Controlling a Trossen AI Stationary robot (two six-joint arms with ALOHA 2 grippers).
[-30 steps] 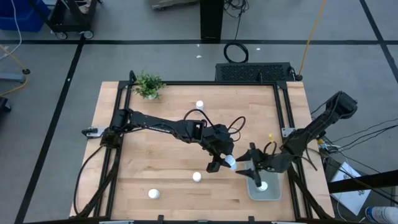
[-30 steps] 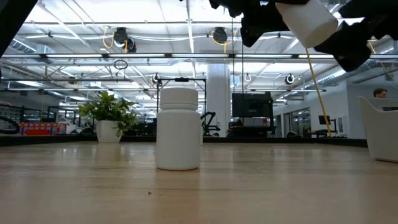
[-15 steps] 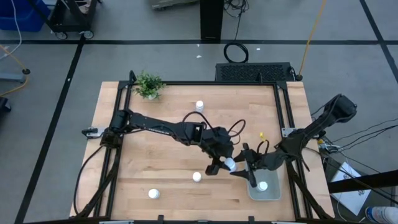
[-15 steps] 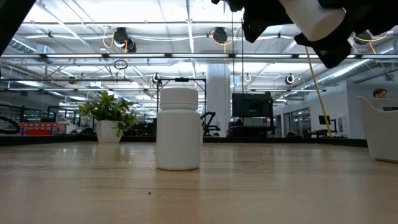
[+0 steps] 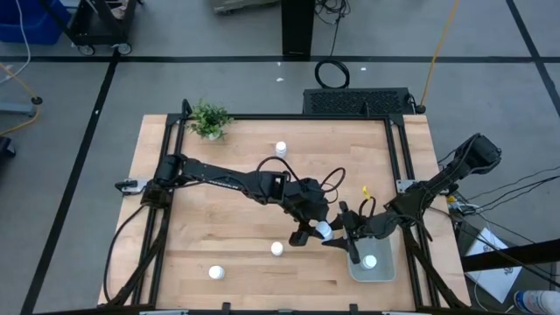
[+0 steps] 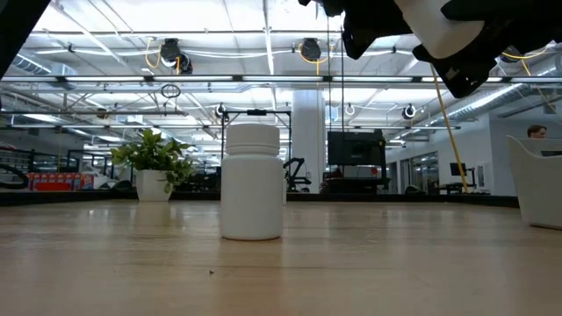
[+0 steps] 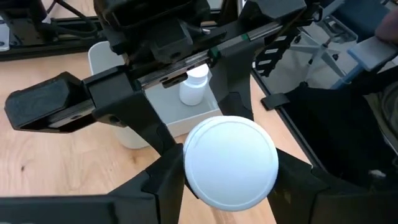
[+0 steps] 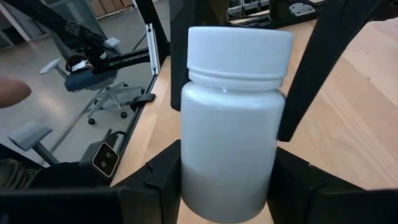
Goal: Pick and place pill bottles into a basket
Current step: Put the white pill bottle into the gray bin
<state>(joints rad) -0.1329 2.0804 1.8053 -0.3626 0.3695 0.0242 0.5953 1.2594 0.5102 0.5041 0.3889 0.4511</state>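
Note:
My left gripper [image 5: 312,233] is shut on a white pill bottle [image 5: 324,230], held in the air just left of the pale basket [image 5: 381,273]. One bottle [image 5: 369,261] stands inside the basket. My right gripper [image 5: 336,227] is part shut. Its fingers stand on either side of the held bottle's lower body [image 8: 229,155], and I cannot tell whether they touch it. Three more bottles stand on the table: far middle [image 5: 281,148], near middle [image 5: 276,248] and near left [image 5: 216,273]. My left gripper pinches the bottle's top end, at the white cap [image 7: 230,163], between its two fingers [image 7: 160,186]. The fingers come from above, slanting down. The bottle hangs below them, cap up and a little tilted [image 6: 443,31], lifted clear of the table.
A small green potted plant [image 5: 208,120] stands at the far left corner. In the low view one bottle [image 6: 253,182] stands close in front, the plant [image 6: 156,167] is behind it and the basket's wall [image 6: 537,189] is at the right edge. Black rails run along the table's sides.
My right gripper has gone toward the table's left, up to the held bottle, and its fingers have now partly closed on either side of it. The bottle stays lifted in my left gripper, at almost the same place.

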